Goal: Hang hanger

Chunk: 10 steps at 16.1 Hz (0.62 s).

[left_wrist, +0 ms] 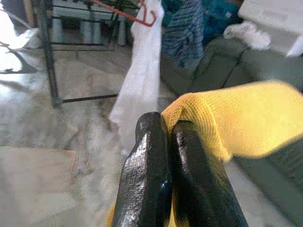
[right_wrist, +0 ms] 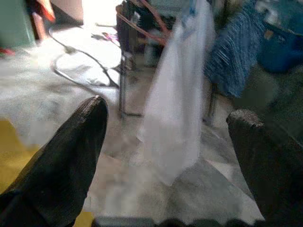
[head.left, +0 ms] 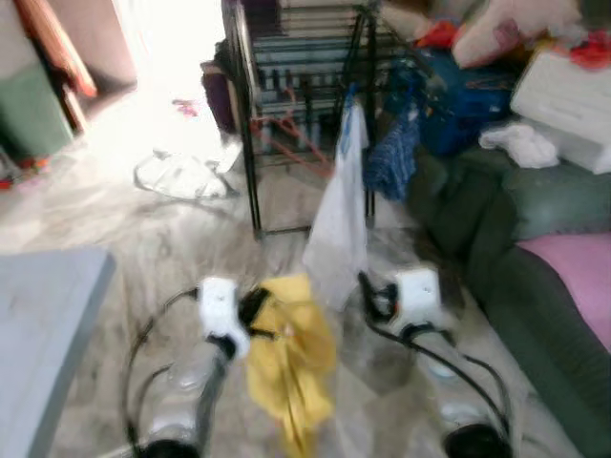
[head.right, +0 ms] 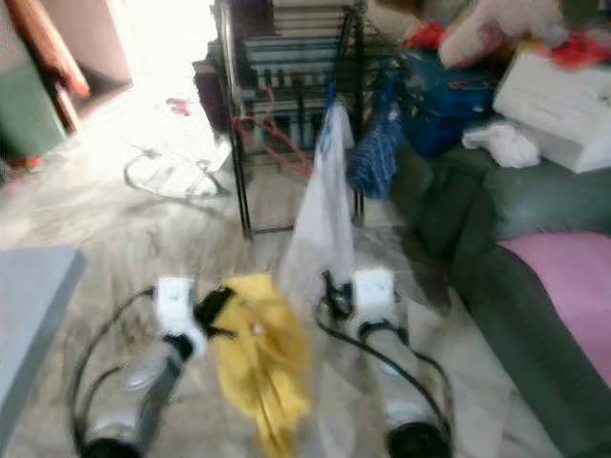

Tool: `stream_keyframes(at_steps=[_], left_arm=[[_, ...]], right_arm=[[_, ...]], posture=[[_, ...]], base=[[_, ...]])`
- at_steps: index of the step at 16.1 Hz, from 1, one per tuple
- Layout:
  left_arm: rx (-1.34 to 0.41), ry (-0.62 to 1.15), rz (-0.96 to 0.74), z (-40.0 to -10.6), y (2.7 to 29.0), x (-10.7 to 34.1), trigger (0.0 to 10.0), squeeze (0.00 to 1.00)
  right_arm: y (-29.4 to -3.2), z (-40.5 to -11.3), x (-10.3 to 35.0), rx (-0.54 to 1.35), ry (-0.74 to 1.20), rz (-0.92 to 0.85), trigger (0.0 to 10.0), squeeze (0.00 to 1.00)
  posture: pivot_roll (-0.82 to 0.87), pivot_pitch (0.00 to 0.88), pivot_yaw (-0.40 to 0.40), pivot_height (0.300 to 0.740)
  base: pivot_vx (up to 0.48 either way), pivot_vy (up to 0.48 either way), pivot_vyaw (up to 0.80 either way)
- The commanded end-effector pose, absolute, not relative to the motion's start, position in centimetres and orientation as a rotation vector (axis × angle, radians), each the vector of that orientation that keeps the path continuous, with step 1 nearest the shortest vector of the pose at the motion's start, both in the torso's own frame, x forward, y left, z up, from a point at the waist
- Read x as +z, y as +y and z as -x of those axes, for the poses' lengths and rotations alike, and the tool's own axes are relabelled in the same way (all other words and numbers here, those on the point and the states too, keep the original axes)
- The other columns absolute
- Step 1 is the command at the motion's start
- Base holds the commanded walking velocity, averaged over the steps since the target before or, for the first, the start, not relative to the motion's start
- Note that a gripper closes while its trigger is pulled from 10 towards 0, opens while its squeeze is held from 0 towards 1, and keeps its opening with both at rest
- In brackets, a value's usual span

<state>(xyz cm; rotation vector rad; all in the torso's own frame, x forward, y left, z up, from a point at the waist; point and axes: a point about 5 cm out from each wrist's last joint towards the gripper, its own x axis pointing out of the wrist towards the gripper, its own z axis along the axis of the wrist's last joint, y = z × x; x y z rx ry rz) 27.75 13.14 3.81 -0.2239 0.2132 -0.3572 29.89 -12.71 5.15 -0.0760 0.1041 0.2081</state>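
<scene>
L gripper [left_wrist: 165,130] clamped on yellow cloth [head.left: 286,358]; R gripper [right_wrist: 168,118] spread wide, holding nothing. Far ahead: black rack [head.left: 250,143] w/ white garment [head.left: 339,229] hanging. Grey sofa [head.left: 535,239] on right.

Count taken before me. One black drying rack [head.left: 286,114]. Garments hanging on it: two, namely one white cloth [head.left: 339,224] and one blue knitted cloth [head.left: 391,157]. One red hanger [left_wrist: 125,14] on the rack; any others too blurred to count. One yellow garment [head.left: 286,358], clamped between my left fingers [left_wrist: 156,179]. My arms: two. My fingers: four, two per arm. One grey desk [head.left: 43,324]. One sofa [head.left: 535,248], with one white box [head.left: 563,105] on it.
</scene>
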Motion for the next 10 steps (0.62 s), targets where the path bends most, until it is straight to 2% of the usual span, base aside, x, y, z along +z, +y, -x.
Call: stream_keyframes(at_steps=[1, 3, 7, 10], left_arm=[[-0.386, 0.152, 0.228, -28.6, 12.4, 5.2, 10.0, 0.00], [-0.388, 0.171, 0.216, -28.7, 12.3, 5.1, 10.0, 0.00], [-0.290, 0.219, 0.126, -28.8, 13.5, 4.1, 10.0, 0.00], [-0.195, 0.153, 0.079, -29.2, 15.5, 5.1, 10.0, 0.00]], right_arm=[[-13.5, -30.2, 5.5, 0.190, 0.097, 0.091, 10.0, 0.00], [-13.4, -30.0, 5.8, 0.193, 0.091, 0.095, 10.0, 0.00], [-13.5, -29.6, 6.4, 0.274, 0.085, 0.156, 10.0, 0.00], [-14.6, -29.4, 7.2, 0.289, 0.099, 0.248, 10.0, 0.00]], posture=[[-0.12, 0.000, 0.025, 0.740], [-0.12, 0.000, 0.032, 0.740], [-0.14, 0.000, 0.040, 0.740], [-0.16, 0.000, 0.038, 0.740]], base=[[0.480, 0.000, 0.00], [0.435, 0.000, 0.00], [0.000, 0.000, 0.00], [0.000, 0.000, 0.00]])
